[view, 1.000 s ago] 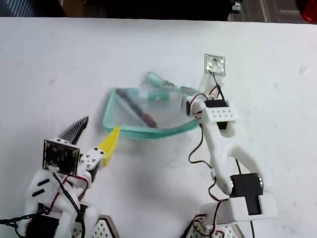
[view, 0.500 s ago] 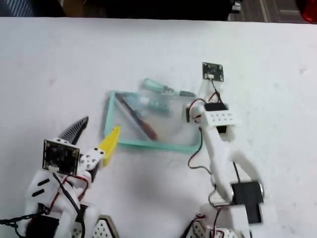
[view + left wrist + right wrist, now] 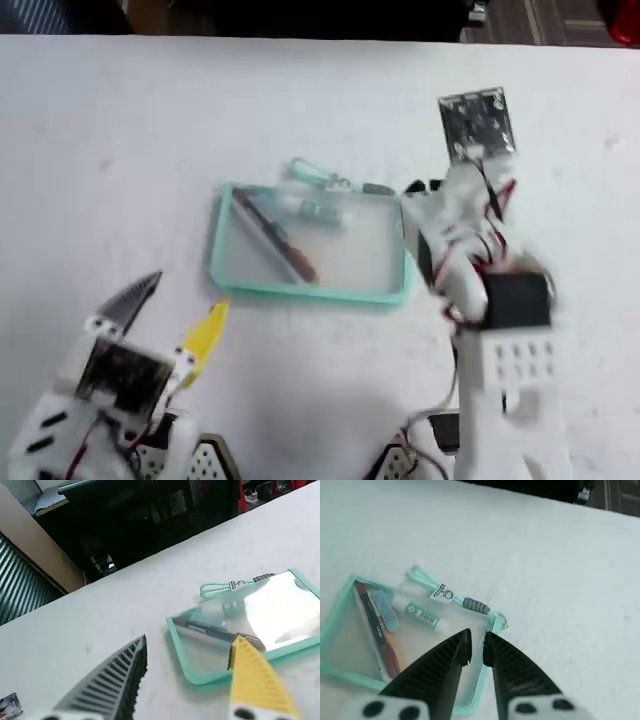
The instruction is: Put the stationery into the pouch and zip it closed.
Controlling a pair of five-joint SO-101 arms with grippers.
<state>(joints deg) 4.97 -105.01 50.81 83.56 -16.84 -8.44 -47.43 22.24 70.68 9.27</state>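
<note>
The clear pouch with a teal rim (image 3: 310, 291) lies flat mid-table, a dark red pen (image 3: 275, 238) and a white glue stick (image 3: 312, 210) inside it. Its teal strap (image 3: 310, 172) and grey zipper pull (image 3: 377, 188) rest at the far edge. In the right wrist view, my right gripper (image 3: 476, 636) hangs above the pouch corner by the zipper pull (image 3: 476, 605), slightly open and holding nothing. In the left wrist view, my left gripper (image 3: 191, 640) stands open just short of the pouch rim (image 3: 180, 650). Its black and yellow fingers show near the pouch's near-left corner, left gripper (image 3: 190, 290).
White table all around the pouch. A dark drop-off runs along the table's far edge (image 3: 300, 36). The right arm's body (image 3: 500, 330) rises beside the pouch's right end.
The pouch's right end was held up and has come down flat. The right arm has risen away from it. The left arm has drawn back toward the near edge.
</note>
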